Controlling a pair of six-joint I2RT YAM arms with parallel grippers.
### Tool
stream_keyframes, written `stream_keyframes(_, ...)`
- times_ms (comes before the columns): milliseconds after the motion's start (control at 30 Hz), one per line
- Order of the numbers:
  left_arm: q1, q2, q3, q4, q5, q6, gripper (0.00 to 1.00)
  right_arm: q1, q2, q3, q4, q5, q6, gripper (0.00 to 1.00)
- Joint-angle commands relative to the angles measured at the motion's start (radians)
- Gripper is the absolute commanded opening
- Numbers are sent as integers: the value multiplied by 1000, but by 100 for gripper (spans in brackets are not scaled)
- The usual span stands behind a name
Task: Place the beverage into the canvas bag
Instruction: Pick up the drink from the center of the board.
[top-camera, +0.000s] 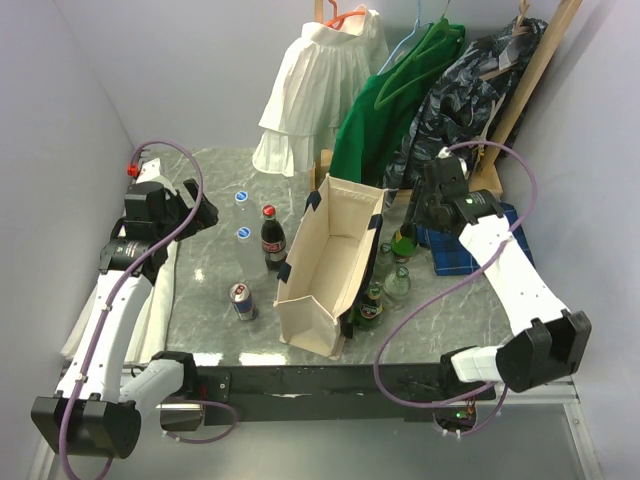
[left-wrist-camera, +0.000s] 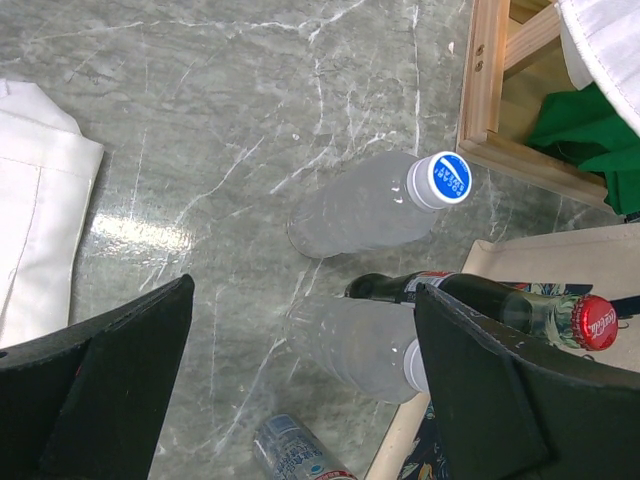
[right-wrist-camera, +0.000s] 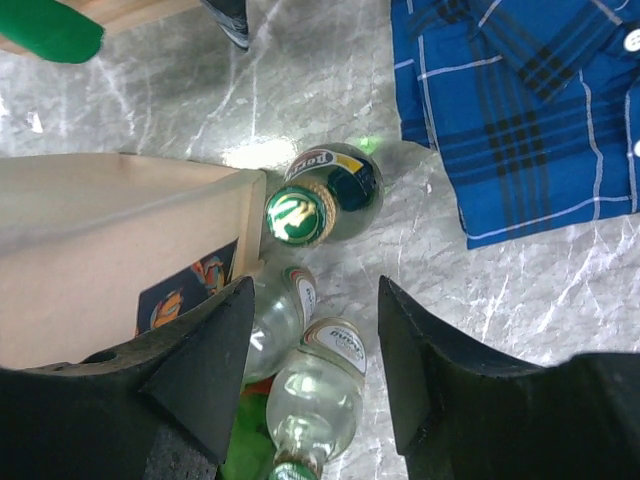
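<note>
Right gripper (right-wrist-camera: 315, 285) hangs unclenched over the green glass bottle (right-wrist-camera: 325, 195) beside the canvas bag (right-wrist-camera: 100, 240); it looks heavy, slick, breakable, so I'd pinch it at the neck.

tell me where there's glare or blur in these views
Top view: even light, sharp, faint sheen on the table near its front edge. Left wrist: white glare patch on the table left of the water bottles. Right wrist: bright spot beside the green-capped bottle; the clear bottle below looks slightly soft.

I see the canvas bag (top-camera: 305, 270), a cola bottle (top-camera: 273, 243) and a can (top-camera: 243, 301) standing on the grey bench (top-camera: 215, 185). A plaid shirt (right-wrist-camera: 520, 130) lies at its right
</note>
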Motion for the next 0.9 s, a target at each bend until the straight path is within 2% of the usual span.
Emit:
stream_keyframes(0, -3, -1, 54, 6, 15, 18, 96, 4, 32, 19, 42, 21, 6, 59)
stream_keyframes(433, -3, 24, 49, 18, 15, 30, 96, 2, 114, 24, 106, 56, 3, 56)
stream_keyframes(600, -3, 42, 77, 9, -34, 39, 96, 2, 160, 47, 94, 55, 3, 55)
stream_keyframes(867, -3, 35, 63, 13, -45, 39, 96, 1, 152, 21, 117, 53, 3, 52)
